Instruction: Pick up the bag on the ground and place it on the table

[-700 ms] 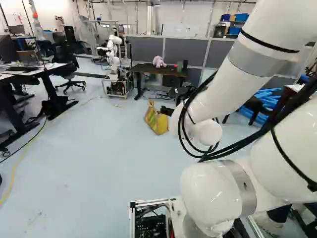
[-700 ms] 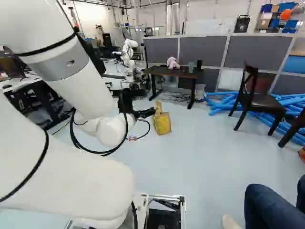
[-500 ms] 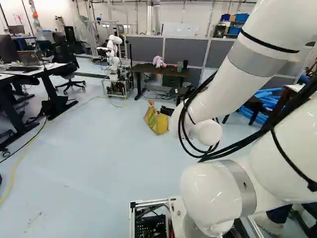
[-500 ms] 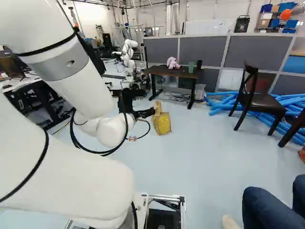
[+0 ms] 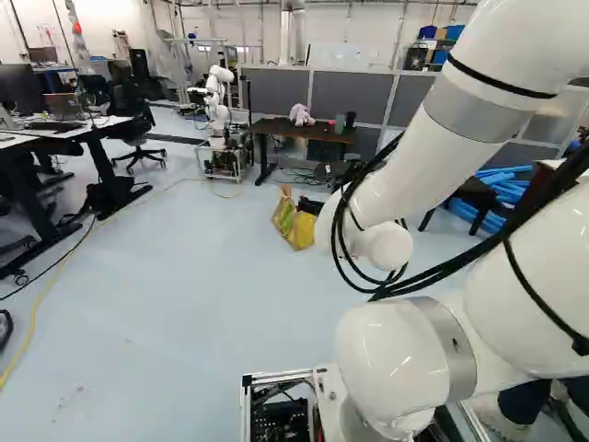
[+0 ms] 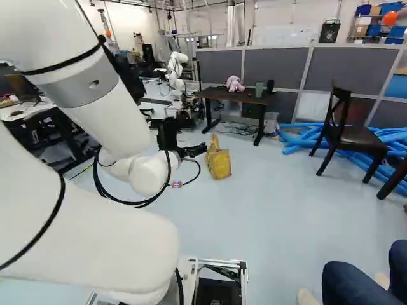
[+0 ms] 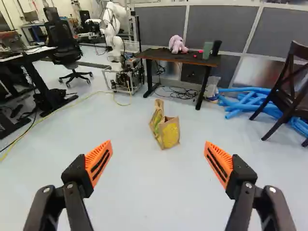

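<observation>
The gripper (image 6: 196, 150) reaches forward at the arm's far end in the right base view. In the wrist view the gripper (image 7: 158, 143) stands wide open, its orange pads well apart with nothing between them. A yellow and brown paper bag (image 7: 170, 133) is on the floor some way ahead of it; the same bag (image 6: 219, 163) appears just past the gripper in the right base view. Farther back stands the dark-topped table (image 7: 159, 54), with a pink plush toy (image 7: 177, 44) and a green cup (image 7: 207, 50) on it.
Another robot (image 7: 113, 38) stands beside the table's left end. Blue tubes (image 6: 299, 137) and a dark chair (image 6: 346, 133) are right of the table. A desk (image 5: 69, 132) stands at the left; a person's knee (image 6: 356, 286) shows near the base's right.
The base has moved, turning slightly left, so the scene has shifted a little to the right in both base views. Against its lowest joint the arm looks unchanged.
</observation>
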Robot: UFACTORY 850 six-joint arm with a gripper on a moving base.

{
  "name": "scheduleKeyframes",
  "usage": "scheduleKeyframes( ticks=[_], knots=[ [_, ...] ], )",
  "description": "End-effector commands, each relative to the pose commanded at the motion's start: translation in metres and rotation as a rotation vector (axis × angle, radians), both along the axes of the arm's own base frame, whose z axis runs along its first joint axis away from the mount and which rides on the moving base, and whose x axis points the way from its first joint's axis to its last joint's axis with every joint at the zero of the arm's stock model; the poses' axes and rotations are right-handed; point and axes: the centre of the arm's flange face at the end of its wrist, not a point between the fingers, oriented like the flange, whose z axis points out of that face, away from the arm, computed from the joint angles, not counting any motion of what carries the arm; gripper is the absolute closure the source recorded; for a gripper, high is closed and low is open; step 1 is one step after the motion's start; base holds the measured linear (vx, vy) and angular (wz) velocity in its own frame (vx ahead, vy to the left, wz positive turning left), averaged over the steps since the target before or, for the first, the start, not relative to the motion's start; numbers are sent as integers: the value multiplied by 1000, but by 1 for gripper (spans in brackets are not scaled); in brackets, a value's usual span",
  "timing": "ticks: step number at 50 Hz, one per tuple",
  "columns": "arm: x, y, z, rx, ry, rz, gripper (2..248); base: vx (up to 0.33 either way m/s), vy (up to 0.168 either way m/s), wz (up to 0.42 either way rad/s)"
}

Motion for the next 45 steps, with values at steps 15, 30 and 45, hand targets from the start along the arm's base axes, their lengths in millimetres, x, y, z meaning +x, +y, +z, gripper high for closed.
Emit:
scheduleKeyframes(
  ticks=[15, 30, 45],
  knots=[
    [0, 0, 0, 0, 0, 0, 3, 34, 1, -7],
    [0, 0, 0, 0, 0, 0, 3, 73, 2, -6],
    [0, 0, 0, 0, 0, 0, 3, 123, 3, -10]
  ],
)
